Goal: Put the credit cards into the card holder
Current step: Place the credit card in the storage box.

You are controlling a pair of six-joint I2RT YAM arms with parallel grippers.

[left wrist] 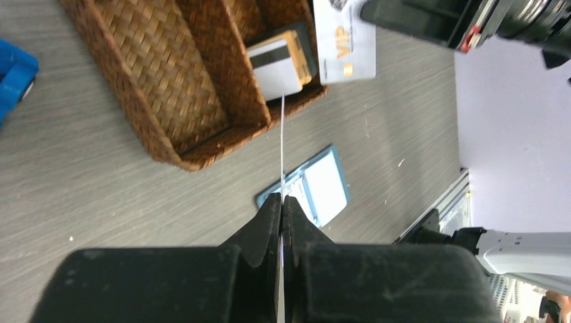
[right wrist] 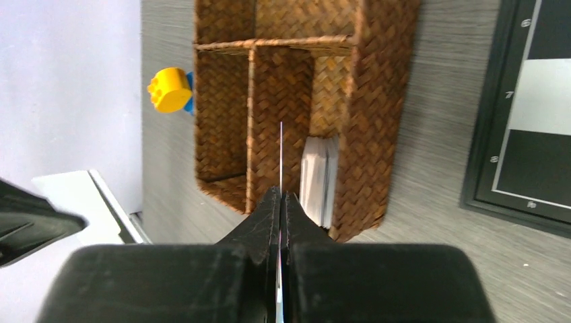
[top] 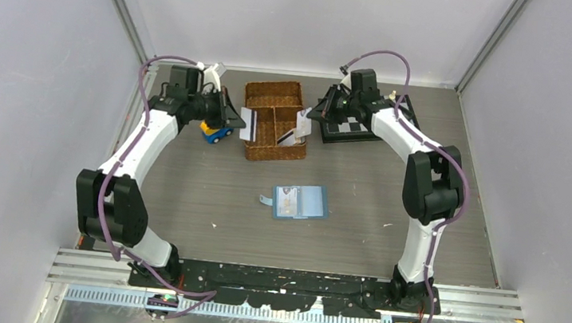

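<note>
Presently, left pincer (left wrist: pixel 281 202): clamped on a white card (left wrist: pixel 282 134) by one long edge. My wrist view sees the card as a thin line running straight out from the tips. That grip leaves most of its width free to enter a pocket.
Right pincer (right wrist: pixel 280 195): likewise closed on a card, edge-on to its own camera. From the left wrist this VIP card (left wrist: pixel 343 40) shows a white face with gold lettering.
Basket (top: pixel 274 86): under and just ahead of both pincers, left pincer at its left side, right pincer at its right side.
Stacked cards (right wrist: pixel 318 178): standing on edge in the compartment just below my right pincer. I judge they stand upright so that a top edge can be pinched.
Card holder (top: pixel 300 202): lying open on the counter with its pale pockets up. It is well apart from both pincers, back toward my bases and roughly between them.
Step, as I judge it: both cards are held in the air and neither is at the holder yet.
Risk: the holder lies loose and may slide when a card pushes in. With both pincers full, nothing is free to pin it.
Bystanders: toy car (top: pixel 214 131) just beside my left pincer, chessboard (top: pixel 355 125) beside my right; neither lies toward the holder.
</note>
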